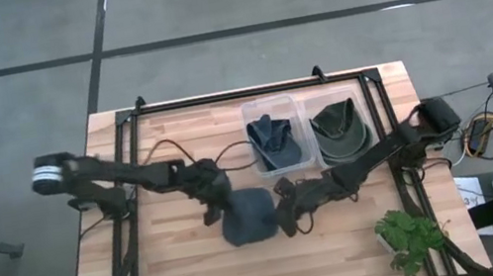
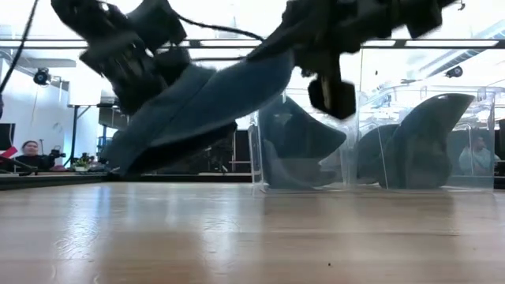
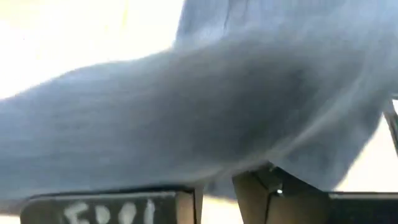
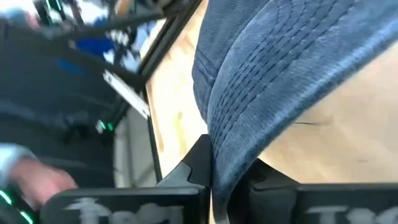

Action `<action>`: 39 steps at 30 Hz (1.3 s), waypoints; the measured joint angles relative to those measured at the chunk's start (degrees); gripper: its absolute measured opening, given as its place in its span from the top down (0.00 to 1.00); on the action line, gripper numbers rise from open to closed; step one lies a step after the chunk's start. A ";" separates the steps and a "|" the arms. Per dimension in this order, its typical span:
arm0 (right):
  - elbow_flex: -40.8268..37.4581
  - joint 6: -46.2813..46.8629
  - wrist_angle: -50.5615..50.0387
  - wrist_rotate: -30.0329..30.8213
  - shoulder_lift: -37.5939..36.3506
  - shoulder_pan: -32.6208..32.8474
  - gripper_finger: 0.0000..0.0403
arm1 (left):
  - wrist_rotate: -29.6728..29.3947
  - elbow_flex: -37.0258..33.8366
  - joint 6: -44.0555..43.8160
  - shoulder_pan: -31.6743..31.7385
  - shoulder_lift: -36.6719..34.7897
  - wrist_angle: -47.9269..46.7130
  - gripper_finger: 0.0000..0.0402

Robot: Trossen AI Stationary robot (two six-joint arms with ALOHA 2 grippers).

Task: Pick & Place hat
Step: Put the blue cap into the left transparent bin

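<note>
A blue denim hat (image 1: pixel 250 218) hangs between my two grippers above the middle of the table. In the low view the hat (image 2: pixel 205 110) is clear of the tabletop and slants, higher toward the right arm. My left gripper (image 1: pixel 216 206) is at the hat's left side and shut on it; the cloth (image 3: pixel 205 106) fills its wrist view. My right gripper (image 1: pixel 287 216) is at the hat's right side, shut on the stitched brim (image 4: pixel 261 93). My left gripper holds the hat by its left side (image 2: pixel 170 83), coming from the table's left and slanting down. The cloth drapes over the fingers (image 3: pixel 186 202) and hides the place of contact. The hat's lower edge (image 2: pixel 134 158) sags below this hold, clear of the table. My right gripper pinches the brim's edge (image 4: pixel 219 167) between its two fingers, coming from the table's right and slanting slightly down. The stitched brim runs away from the fingers. This end of the hat (image 2: pixel 280 67) is the higher one and is lifted clear.
Two clear bins stand at the far middle: the left bin (image 1: pixel 293 102) holds a blue hat, the right bin (image 1: pixel 356 95) a green hat. A small green plant (image 1: pixel 409 236) sits at the near right corner. A black frame (image 1: pixel 249 91) rims the table. People show behind it.
</note>
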 joint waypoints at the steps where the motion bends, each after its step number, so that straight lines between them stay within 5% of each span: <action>1: 0.97 -2.35 -4.13 -0.94 -1.84 -0.19 0.96 | -0.07 0.78 0.23 0.00 -2.38 -3.88 0.82; 8: 12.23 -23.58 -33.14 3.37 -12.48 -1.33 0.96 | -4.12 9.34 -4.09 -0.04 -20.17 -15.74 0.82; 11: 18.73 -31.18 -44.33 12.79 -14.85 -1.53 0.97 | -11.75 13.16 -6.56 -0.02 -26.46 -15.16 0.82; 17: 29.97 -41.84 -61.19 42.85 -16.09 -0.09 0.97 | -28.53 17.22 -7.16 -0.12 -34.46 -15.52 0.82; 19: 31.82 -42.26 -67.18 46.04 -15.32 -1.04 0.97 | -29.92 17.48 -7.52 -0.13 -36.25 -16.04 0.82; 29: 33.63 -37.95 -86.74 31.80 -3.89 -10.55 0.97 | -29.93 15.18 -16.00 -0.26 -36.25 -18.97 0.82; 39: 48.18 -46.31 -100.44 18.57 10.54 -12.11 0.97 | -28.84 12.56 -19.40 -0.29 -31.96 -18.71 0.82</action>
